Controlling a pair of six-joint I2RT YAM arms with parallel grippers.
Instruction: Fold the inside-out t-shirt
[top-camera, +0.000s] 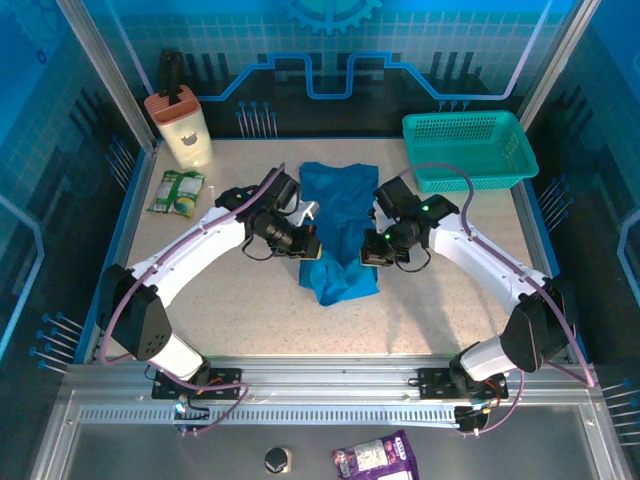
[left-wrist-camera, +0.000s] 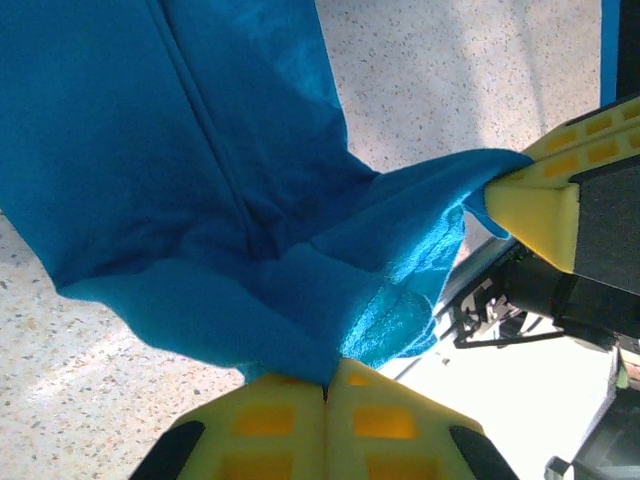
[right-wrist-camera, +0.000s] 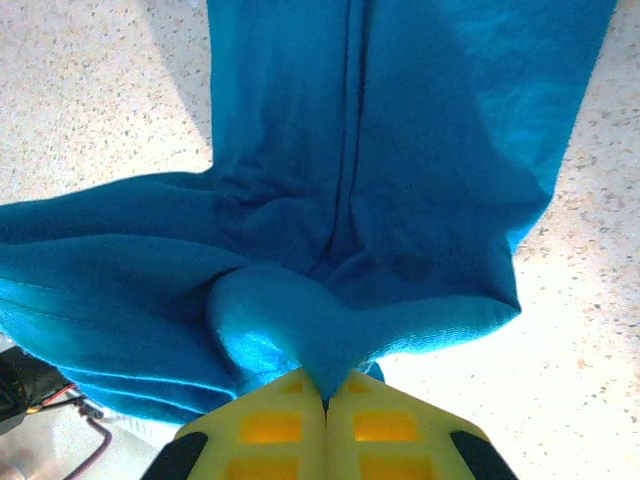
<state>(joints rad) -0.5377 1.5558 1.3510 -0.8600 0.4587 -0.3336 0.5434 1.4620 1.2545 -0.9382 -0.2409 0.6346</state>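
Speckled table (top-camera: 450, 300) | t-shirt (top-camera: 340, 200) between left tool (top-camera: 313, 251) and right tool (top-camera: 376, 259), pinched by both

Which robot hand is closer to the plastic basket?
The right gripper. It pinches the t-shirt on the side toward the basket, below and left of it in the top view. The left gripper pinches the t-shirt's other side, farther away.

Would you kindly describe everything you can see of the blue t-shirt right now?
The t-shirt is plain medium-blue soft cloth, wrinkled, unprinted, with a seam running along it. It lies lengthwise in the middle of the table, far part flat on the speckled top. The left gripper and right gripper are each shut on a pinch of its near part, from opposite sides, where cloth rises in folds.
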